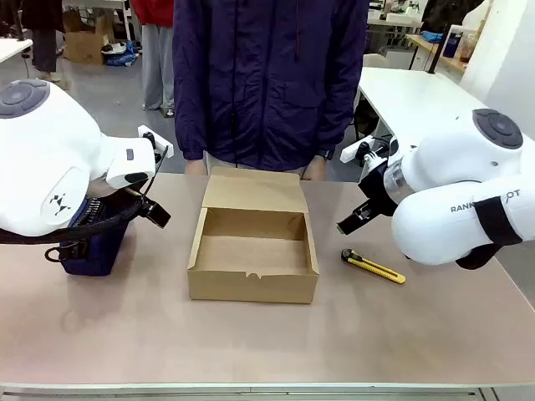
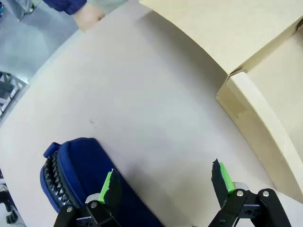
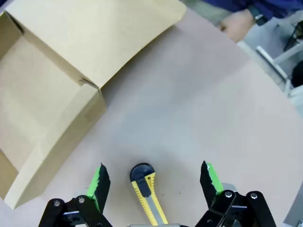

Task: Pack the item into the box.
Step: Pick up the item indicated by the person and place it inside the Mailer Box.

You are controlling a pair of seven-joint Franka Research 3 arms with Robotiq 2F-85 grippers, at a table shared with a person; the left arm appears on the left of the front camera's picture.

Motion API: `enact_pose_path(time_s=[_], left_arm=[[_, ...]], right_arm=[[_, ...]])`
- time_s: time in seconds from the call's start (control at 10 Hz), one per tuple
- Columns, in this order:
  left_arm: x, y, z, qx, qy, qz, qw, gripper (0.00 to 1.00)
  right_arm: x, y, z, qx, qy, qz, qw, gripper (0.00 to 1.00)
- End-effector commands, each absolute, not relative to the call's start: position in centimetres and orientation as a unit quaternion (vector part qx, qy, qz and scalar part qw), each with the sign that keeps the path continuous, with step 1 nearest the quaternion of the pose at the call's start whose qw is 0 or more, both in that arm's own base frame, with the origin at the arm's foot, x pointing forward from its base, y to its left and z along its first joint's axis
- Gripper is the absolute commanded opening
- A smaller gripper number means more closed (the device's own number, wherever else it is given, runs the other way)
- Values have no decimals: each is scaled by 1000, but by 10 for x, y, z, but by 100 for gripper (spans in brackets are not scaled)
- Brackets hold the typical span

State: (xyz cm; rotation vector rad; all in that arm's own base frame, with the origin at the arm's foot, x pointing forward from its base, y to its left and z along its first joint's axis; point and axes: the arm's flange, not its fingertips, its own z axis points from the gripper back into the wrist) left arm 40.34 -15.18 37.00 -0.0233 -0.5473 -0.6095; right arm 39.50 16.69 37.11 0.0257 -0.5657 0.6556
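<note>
The brown cardboard box (image 1: 251,288) stands open at the table's middle, its lid flap (image 1: 255,190) raised toward the person, and its inside looks bare. The item is in view. My left gripper (image 1: 157,213) hangs open left of the box, above a navy pouch (image 2: 71,165); in the left wrist view the left gripper (image 2: 164,170) holds nothing and the box (image 2: 265,118) is at the right. My right gripper (image 1: 347,225) is open right of the box. Seen from the right wrist, the right gripper (image 3: 153,166) hovers just over a yellow-and-black utility knife (image 3: 144,189), with the box (image 3: 57,94) to the left.
The utility knife (image 1: 374,267) lies on the table right of the box. The navy pouch (image 1: 96,246) sits at the left under my left arm. A person in a dark jacket (image 1: 267,75) stands behind the box, one hand (image 3: 239,23) at the far edge.
</note>
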Motion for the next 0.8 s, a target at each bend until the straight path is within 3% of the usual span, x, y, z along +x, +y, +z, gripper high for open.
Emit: enact_pose_path(time_s=[0.0, 0.7], left_arm=[[403, -152, 370, -11, -266, -296, 917, 100], [403, -152, 370, -11, -266, -296, 917, 100]], right_arm=[[395, 167, 371, 12, -274, 318, 908, 100], [395, 167, 371, 12, -274, 318, 908, 100]])
